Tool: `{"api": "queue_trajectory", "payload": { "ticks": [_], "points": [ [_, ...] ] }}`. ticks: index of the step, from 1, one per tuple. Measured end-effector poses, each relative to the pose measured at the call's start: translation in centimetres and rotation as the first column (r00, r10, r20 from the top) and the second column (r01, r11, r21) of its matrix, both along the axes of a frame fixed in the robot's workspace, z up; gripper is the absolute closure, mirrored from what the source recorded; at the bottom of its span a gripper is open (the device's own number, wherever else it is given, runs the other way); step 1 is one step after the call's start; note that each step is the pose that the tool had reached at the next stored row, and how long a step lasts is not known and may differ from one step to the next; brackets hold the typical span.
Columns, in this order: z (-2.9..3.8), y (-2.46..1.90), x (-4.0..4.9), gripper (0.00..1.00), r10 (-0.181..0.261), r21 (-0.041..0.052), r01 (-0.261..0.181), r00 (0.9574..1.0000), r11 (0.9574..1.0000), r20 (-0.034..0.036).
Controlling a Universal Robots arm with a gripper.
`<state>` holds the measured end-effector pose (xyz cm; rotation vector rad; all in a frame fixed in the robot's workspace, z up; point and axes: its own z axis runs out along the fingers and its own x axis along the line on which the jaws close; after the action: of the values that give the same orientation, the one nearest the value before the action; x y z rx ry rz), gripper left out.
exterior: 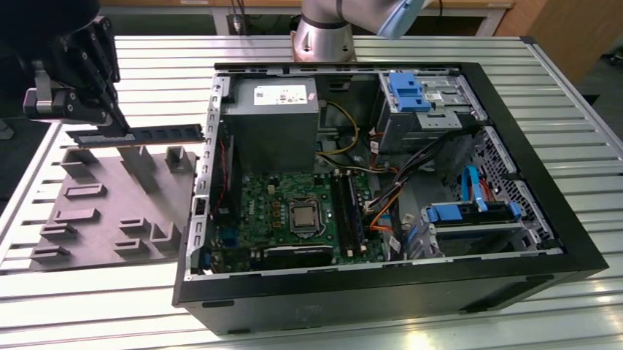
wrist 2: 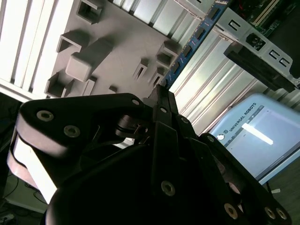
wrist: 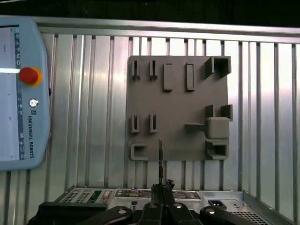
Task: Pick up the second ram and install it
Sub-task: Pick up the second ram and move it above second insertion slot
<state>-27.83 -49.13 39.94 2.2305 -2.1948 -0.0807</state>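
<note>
The open case [exterior: 341, 299] lies on its side. To the exterior view's left, above the grey tray [exterior: 98, 211], the gripper [exterior: 114, 125] is closed tight near the middle of the ram [exterior: 156, 134], holding it level, seemingly clear of the tray's holders for carrying.

Work surface is a slatted aluminium table [exterior: 292, 55], with grooves running between the exterior view's left and right. There's strong glare on the slats [wrist 2: 16, 42] in the second wrist view. Behind the table's far edge: wooden desk [exterior: 457, 6], wooden panel [exterior: 574, 33].
</note>
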Motion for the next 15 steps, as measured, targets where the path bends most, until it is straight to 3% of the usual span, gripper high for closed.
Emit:
{"api": "queue_trajectory", "payload": {
  "ticks": [15],
  "points": [
    [0.0, 0.0, 1.02, 0.88, 0.0, 0.0, 0.0, 1.0, 1.0, -0.0001]
  ]
}}
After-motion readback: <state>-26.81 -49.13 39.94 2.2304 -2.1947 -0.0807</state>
